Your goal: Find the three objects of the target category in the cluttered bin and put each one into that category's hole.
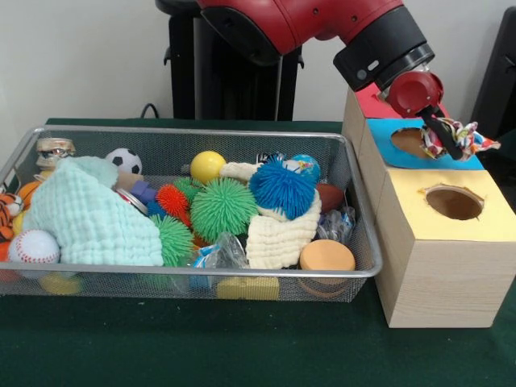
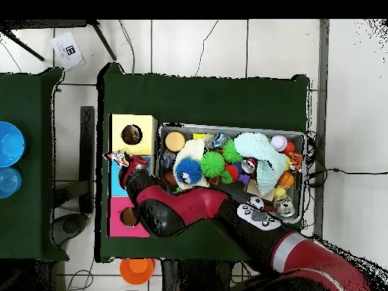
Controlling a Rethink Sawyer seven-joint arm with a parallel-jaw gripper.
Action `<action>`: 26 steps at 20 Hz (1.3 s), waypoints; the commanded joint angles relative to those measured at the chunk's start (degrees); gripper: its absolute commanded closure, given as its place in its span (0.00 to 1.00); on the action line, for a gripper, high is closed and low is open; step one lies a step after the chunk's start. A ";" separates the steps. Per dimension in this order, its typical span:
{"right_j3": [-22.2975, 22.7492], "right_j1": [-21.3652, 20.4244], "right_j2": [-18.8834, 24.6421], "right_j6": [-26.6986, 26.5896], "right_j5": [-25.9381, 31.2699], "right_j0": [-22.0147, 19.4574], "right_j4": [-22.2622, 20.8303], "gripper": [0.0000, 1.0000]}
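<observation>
On the green table (image 1: pixel 242 347), the claw (image 1: pixel 446 135) gripped a knotted rope toy (image 1: pixel 461 137) near the blue hole (image 1: pixel 409 142); release seemingly came next.

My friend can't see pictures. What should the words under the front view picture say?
A red and black robot arm holds a knotted cloth toy in its gripper near the hole in the blue box top. Beside the boxes, a wire mesh bin is full of spiky balls, cloths and small toys.
</observation>
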 commanded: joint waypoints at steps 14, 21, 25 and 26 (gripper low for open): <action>-9.26 3.13 -3.16 14.08 -4.37 -0.26 -2.60 1.00; -10.80 3.48 -5.95 13.17 -7.70 1.44 -1.97 1.00; -10.87 3.59 -5.79 13.42 -8.02 1.28 -2.51 1.00; -10.81 3.53 -5.67 13.53 -8.29 1.19 -2.65 1.00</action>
